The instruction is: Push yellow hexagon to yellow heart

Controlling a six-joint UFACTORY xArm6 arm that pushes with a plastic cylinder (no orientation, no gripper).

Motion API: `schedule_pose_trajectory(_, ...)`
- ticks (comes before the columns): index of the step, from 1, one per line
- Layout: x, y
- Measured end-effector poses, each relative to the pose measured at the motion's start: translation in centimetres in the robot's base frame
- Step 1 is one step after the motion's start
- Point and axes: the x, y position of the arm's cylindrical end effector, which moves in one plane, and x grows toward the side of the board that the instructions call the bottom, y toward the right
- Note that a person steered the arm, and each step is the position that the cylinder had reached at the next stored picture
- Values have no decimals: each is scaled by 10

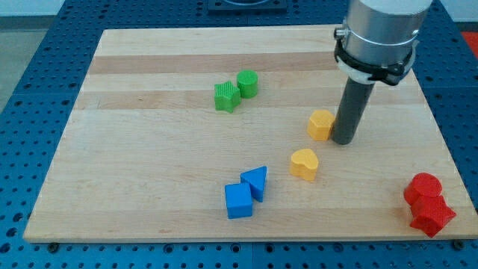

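Observation:
The yellow hexagon (321, 124) lies on the wooden board (149, 179), right of centre. The yellow heart (305, 164) lies a short way below it and slightly to the view's left, with a small gap between them. My tip (343, 140) rests on the board right beside the hexagon, on its right side, touching or nearly touching it. The dark rod rises from there to the grey arm at the view's top right.
A green star-like block (226, 96) and a green cylinder (248, 83) sit together above centre. A blue cube (239, 200) and a blue triangle (255, 181) touch below centre. Two red blocks (428, 203) sit at the board's bottom right corner.

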Motion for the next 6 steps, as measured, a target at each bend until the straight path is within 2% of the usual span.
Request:
schedule_pose_trajectory(1, -53, 21)
schedule_pose_trajectory(2, -72, 12)
schedule_pose_trajectory(6, -18, -58)
